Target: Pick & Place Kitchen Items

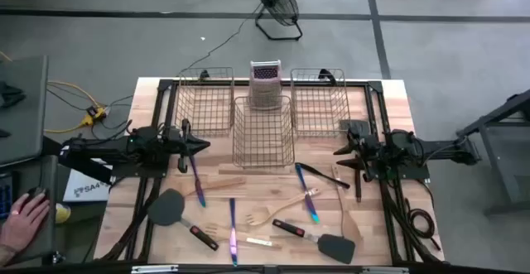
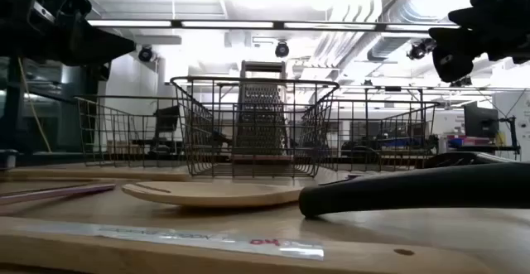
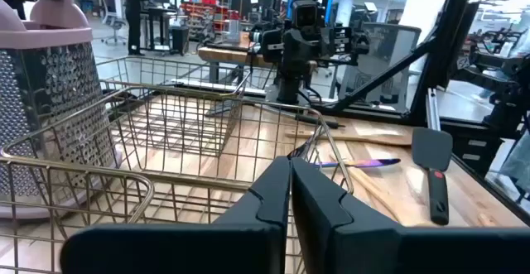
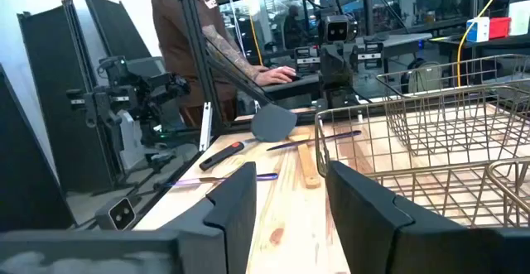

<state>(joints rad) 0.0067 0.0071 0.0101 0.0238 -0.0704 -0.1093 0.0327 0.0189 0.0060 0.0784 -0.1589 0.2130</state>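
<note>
Wire baskets (image 2: 248,129) partly hide the grater (image 2: 262,108) behind.

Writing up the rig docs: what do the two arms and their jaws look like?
Both arms are matte black, built of blocky segments. The left arm and right arm each end in a gripper, left and right, with two flat, dark, wedge-shaped jaws. A black cable loops on the table's edge by the right arm. No markings are legible.
</note>
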